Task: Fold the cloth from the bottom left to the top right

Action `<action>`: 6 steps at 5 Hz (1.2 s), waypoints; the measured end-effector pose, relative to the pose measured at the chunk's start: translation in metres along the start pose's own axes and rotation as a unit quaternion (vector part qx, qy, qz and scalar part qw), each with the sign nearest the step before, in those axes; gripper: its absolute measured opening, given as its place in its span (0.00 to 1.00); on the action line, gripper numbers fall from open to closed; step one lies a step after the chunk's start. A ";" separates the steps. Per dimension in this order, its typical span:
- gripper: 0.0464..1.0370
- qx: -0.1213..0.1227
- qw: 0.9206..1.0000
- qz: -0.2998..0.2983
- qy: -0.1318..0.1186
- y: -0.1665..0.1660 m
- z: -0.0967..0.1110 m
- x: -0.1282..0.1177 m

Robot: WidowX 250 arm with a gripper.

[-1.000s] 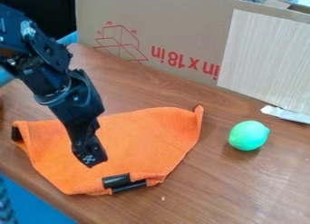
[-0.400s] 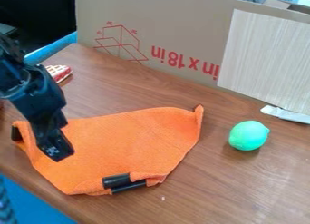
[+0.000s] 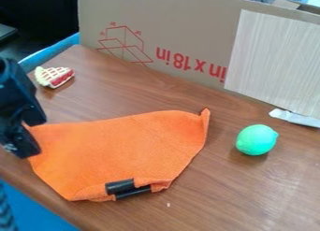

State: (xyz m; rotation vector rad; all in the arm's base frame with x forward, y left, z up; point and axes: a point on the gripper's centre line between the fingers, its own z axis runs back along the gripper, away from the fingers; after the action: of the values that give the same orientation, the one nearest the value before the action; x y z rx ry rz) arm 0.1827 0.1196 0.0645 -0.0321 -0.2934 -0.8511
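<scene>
Cloth (image 3: 119,153) on table (image 3: 237,197); hand (image 3: 24,149) at cloth's left edge; contact unclear.

Your arm (image 3: 9,85) is at the L edge of the cam view, approx mid-height, part of it cut off by that edge. It's blk. Top of what you can see is a rounded section, then a bulkier wrist section below it, w/ your claw (image 3: 22,148) lowest. The claw hangs down at a slant, its tip end lower & a bit further R in the view than the wrist. You've got small pale marks on its lower part, nr the view's edge.
</scene>
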 end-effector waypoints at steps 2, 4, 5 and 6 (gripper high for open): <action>0.96 0.011 0.999 -0.041 -0.006 0.004 0.013 -0.032; 0.96 0.027 0.998 -0.050 -0.035 0.022 0.003 -0.049; 0.96 0.035 0.999 -0.034 -0.015 0.031 -0.011 -0.055; 0.96 0.040 0.999 -0.022 -0.010 0.037 -0.026 -0.057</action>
State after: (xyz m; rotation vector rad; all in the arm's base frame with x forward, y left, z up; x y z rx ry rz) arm 0.1815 0.1824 0.0281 0.0403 -0.3486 -0.8826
